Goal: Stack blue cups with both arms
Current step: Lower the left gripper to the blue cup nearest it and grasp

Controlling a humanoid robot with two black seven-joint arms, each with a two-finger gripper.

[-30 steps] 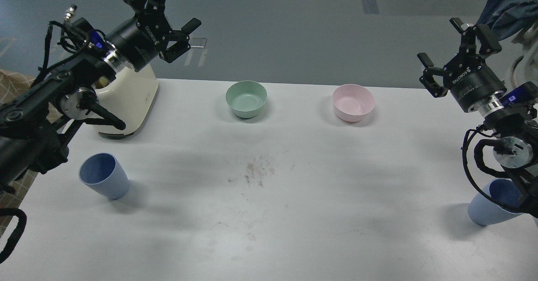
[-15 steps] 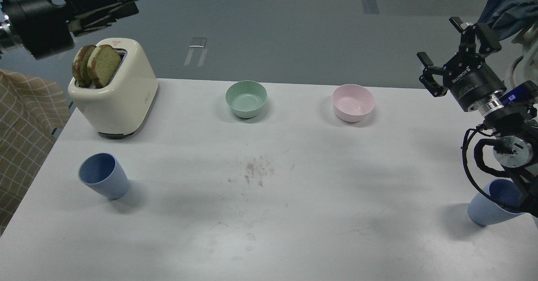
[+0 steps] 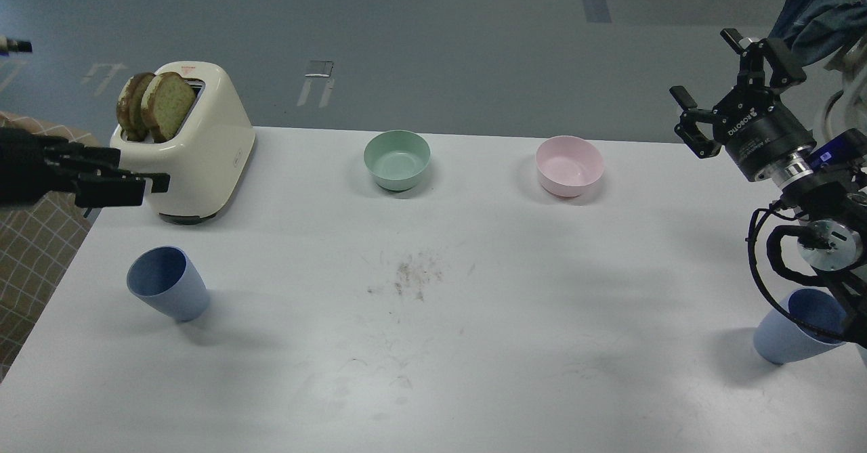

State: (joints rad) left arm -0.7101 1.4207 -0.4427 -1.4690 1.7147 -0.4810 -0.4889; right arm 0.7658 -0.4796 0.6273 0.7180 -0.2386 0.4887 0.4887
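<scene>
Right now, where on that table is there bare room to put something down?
The widest bare stretch is the table front, between the left blue cup and the right blue cup. The gap between green bowl and pink bowl is narrower. It's crowded around the toaster, where the left gripper hovers.

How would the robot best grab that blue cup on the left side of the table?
Probably by the wall just under the rim of the left blue cup, coming from above. It stands upright with its open mouth up and tapers downward, and the left gripper is already near that side.
</scene>
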